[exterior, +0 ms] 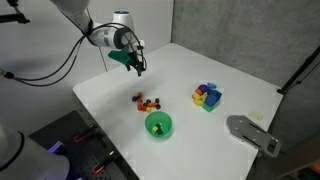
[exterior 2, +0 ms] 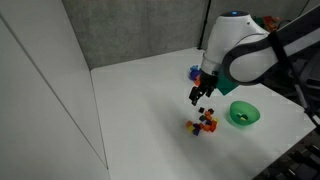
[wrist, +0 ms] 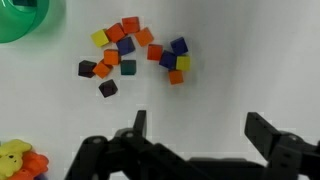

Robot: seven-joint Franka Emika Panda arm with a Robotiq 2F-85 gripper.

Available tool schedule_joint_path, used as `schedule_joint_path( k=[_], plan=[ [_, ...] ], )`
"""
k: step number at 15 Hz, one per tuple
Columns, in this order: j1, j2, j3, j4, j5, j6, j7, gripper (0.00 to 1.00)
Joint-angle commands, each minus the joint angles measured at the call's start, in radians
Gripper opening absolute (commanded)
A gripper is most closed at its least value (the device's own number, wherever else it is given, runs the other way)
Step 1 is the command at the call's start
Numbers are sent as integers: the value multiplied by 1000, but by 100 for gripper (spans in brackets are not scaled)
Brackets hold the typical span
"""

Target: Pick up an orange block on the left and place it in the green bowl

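Your claw (wrist: pixel 198 122) hangs above the white surface (exterior: pixel 230 70) with its fingers spread wide and nothing between them. In the wrist view the orange block (wrist: pixel 104 70) lies on the surface at the left side of a loose cluster of small coloured blocks (wrist: pixel 125 45), just beside a black block (wrist: pixel 87 68) and apart from your claw. The green bowl (wrist: pixel 25 18) sits apart from the cluster, in the top left corner of that view.

White table (exterior: pixel 230 70) w/ green bowl (exterior: pixel 158 125), small blocks (exterior: pixel 148 101) & colourful toy pile (exterior: pixel 207 96).
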Motion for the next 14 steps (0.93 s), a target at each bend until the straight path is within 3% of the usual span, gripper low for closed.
schedule_joint_path(
  k=[1,14],
  plan=[
    [32,30,-38,10,-23,22,17,100],
    [78,299,-92,83,-4,219,-46,100]
  ],
)
